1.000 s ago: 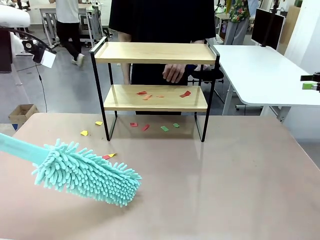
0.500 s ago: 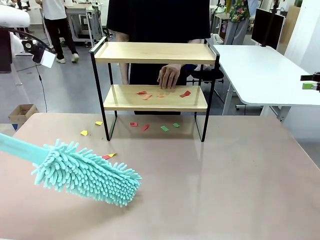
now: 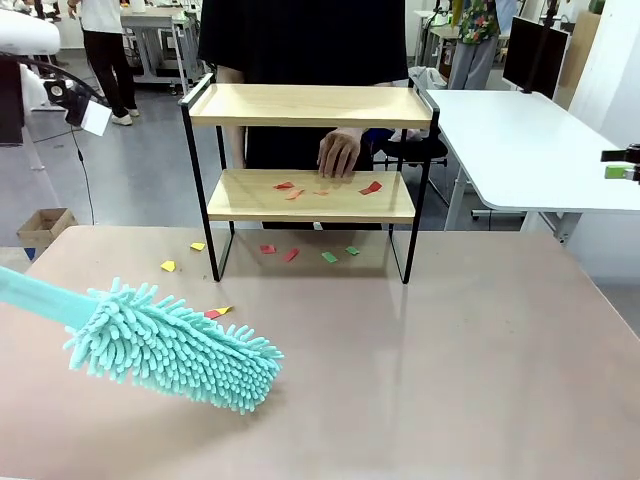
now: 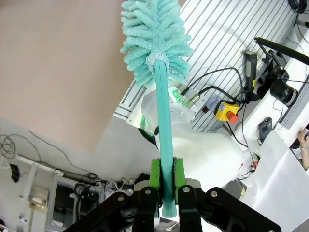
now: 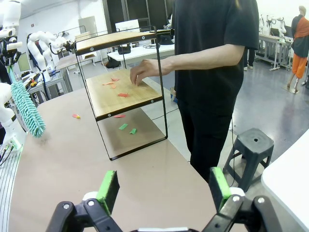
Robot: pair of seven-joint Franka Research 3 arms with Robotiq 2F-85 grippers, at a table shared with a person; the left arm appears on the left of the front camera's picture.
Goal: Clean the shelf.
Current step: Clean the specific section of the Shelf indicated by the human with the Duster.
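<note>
Fingers (image 4: 155, 176) of the left gripper (image 4: 166, 166) press together on the teal handle of a fluffy duster (image 4: 155, 41), green pads flat against either side of the shaft. The duster's shaggy head (image 3: 175, 345) sits low over the near left part of the brown table (image 3: 450, 360); whether its fibres touch the surface cannot be told. The right gripper (image 5: 164, 186) hangs with its two fingers (image 5: 108, 188) spread wide and nothing between them, looking across the table from the side.

The shelf (image 3: 310, 105) stands upright at the table's far edge, about the middle, on four thin black legs. It has two light wooden boards, one above the other. A person in a black shirt stands just behind it, one hand (image 3: 340, 153) reaching in between the boards, fingertips down on the lower one. Red and orange paper scraps (image 3: 372, 187) lie scattered on that lower board, beside the hand. More bits, red and green (image 3: 329, 257), lie on the table beneath the shelf. A few yellow ones (image 3: 168, 266) lie to its left, and one small scrap sits at the edge of the duster's head. The top board is bare.
</note>
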